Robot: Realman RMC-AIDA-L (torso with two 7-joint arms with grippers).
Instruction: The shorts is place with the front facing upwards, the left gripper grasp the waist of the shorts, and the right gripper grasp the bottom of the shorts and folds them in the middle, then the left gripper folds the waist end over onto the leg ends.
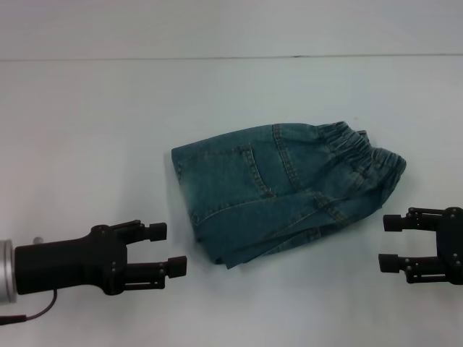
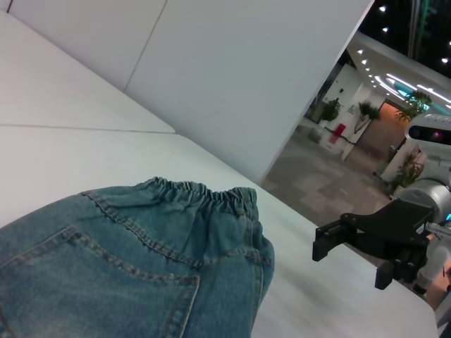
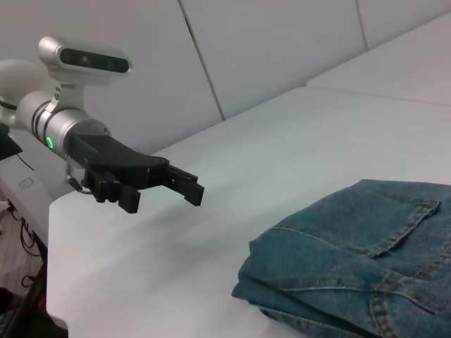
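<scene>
The blue-green denim shorts [image 1: 282, 191] lie folded in layers on the white table [image 1: 87, 130], pocket side up. Their ruffled waist [image 1: 358, 155] points to the far right; the flat leg end [image 1: 184, 188] faces left. My left gripper [image 1: 172, 249] hovers open near the front left of the shorts, apart from the cloth. My right gripper [image 1: 385, 243] is open just off the waist end, holding nothing. The left wrist view shows the waist [image 2: 197, 193] and the right gripper [image 2: 349, 262] beyond it. In the right wrist view, the left gripper [image 3: 169, 201] stands off from the shorts [image 3: 352, 260].
A white wall rises behind the table's far edge [image 1: 231, 58]. In the left wrist view the table's side edge [image 2: 366, 282] drops off to an open hall floor. The robot's other wrist camera and cables [image 3: 84, 60] show beyond the table corner.
</scene>
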